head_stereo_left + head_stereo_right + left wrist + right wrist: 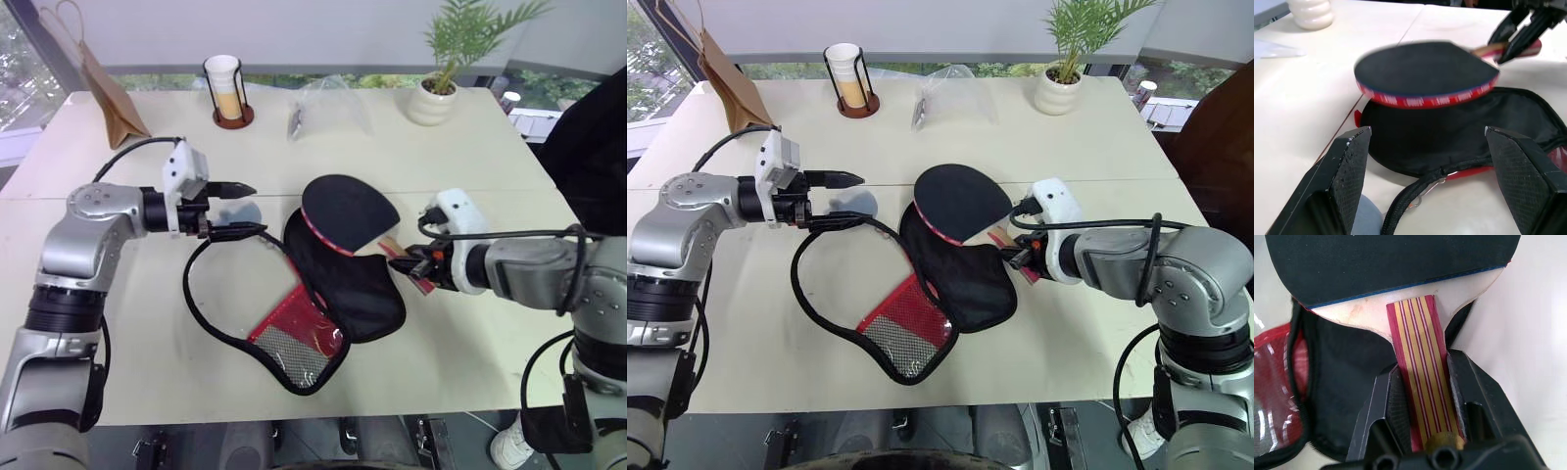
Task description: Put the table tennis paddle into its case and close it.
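Right wrist view shows the right gripper (1422,396) clamped on the striped handle of the table tennis paddle (345,212), whose blade hangs over the unzipped case (323,294) lying flat on the table (470,157). Left gripper (235,211) hovers wide and empty beside it. Insertion and zipping both remain.

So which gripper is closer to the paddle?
The right. The right gripper is clamped on the handle of the paddle, holding it above the open case. The left gripper hovers open off to the side, apart from the paddle.
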Motion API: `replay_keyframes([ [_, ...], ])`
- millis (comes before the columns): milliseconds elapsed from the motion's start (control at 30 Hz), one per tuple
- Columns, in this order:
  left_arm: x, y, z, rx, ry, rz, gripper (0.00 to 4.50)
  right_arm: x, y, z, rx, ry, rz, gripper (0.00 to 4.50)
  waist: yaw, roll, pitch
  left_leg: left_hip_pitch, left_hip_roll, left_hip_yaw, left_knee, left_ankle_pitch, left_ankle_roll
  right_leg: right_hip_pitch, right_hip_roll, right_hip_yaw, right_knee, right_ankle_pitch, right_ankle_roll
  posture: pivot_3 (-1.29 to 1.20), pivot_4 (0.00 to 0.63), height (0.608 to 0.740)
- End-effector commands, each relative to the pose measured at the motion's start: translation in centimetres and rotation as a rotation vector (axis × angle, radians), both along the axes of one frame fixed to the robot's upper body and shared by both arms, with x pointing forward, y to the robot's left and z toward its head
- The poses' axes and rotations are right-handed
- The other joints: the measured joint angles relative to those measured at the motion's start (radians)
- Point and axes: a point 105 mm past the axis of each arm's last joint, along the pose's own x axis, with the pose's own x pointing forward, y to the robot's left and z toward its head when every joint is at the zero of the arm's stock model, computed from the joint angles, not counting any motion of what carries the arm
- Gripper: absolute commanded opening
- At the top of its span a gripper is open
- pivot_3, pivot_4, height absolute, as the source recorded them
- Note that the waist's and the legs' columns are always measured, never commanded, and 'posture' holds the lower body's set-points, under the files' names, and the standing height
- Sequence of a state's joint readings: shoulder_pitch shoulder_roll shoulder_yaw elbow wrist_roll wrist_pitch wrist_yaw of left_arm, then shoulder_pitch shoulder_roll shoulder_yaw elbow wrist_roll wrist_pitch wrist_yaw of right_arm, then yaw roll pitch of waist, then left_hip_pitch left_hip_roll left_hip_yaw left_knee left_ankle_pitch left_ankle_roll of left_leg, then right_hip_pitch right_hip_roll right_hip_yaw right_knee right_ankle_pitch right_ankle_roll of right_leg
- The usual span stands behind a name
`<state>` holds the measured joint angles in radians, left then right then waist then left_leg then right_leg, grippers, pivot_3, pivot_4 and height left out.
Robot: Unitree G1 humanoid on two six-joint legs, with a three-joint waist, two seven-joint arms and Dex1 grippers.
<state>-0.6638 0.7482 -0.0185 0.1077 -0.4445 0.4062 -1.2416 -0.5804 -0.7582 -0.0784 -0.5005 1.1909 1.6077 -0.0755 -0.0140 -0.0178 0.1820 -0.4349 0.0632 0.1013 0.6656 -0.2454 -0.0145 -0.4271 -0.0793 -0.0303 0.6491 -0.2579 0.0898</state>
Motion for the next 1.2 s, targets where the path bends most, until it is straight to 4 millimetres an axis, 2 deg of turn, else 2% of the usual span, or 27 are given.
replay_keyframes([
  [33,-0.2,0.1,1.0,0.006,-0.041,-0.016,3.85,-0.1,0.6,0.5,0.005,0.013,-0.002,0.80,0.000,0.000,0.000,0.000,0.000,0.000,0.000,0.000,0.000,0.000,0.000,0.000,0.000,0.000,0.000,0.00,0.150,0.734],
  [233,-0.4,0.0,0.8,0.003,-0.037,-0.018,3.85,-0.6,1.6,0.1,0.064,0.119,-0.121,0.80,0.000,-0.001,0.000,-0.001,0.000,0.000,0.000,0.000,0.000,0.000,0.000,0.000,0.000,0.000,0.000,0.00,0.150,0.734],
  [400,-0.5,0.1,0.6,0.000,-0.033,-0.012,3.85,-0.2,1.7,-0.4,0.061,0.118,-0.181,0.80,-0.003,-0.001,0.000,-0.001,0.000,0.000,0.000,0.000,0.000,0.000,0.000,0.000,-0.001,0.000,0.000,0.00,0.150,0.734],
  [733,-0.7,0.3,0.7,0.008,-0.028,-0.002,3.85,0.4,3.6,0.2,0.045,0.115,-0.109,0.80,0.000,-0.001,0.000,-0.003,0.001,0.000,0.001,0.000,0.001,-0.002,0.000,0.000,-0.001,0.000,0.000,0.00,0.150,0.734],
  [1200,-1.3,0.6,0.7,0.036,0.004,-0.008,3.85,-0.4,4.6,-0.9,0.051,0.151,-0.071,0.80,0.001,-0.001,0.000,-0.008,0.001,0.000,0.002,0.000,0.001,-0.006,0.000,0.000,0.000,0.000,0.000,0.00,0.150,0.734],
])
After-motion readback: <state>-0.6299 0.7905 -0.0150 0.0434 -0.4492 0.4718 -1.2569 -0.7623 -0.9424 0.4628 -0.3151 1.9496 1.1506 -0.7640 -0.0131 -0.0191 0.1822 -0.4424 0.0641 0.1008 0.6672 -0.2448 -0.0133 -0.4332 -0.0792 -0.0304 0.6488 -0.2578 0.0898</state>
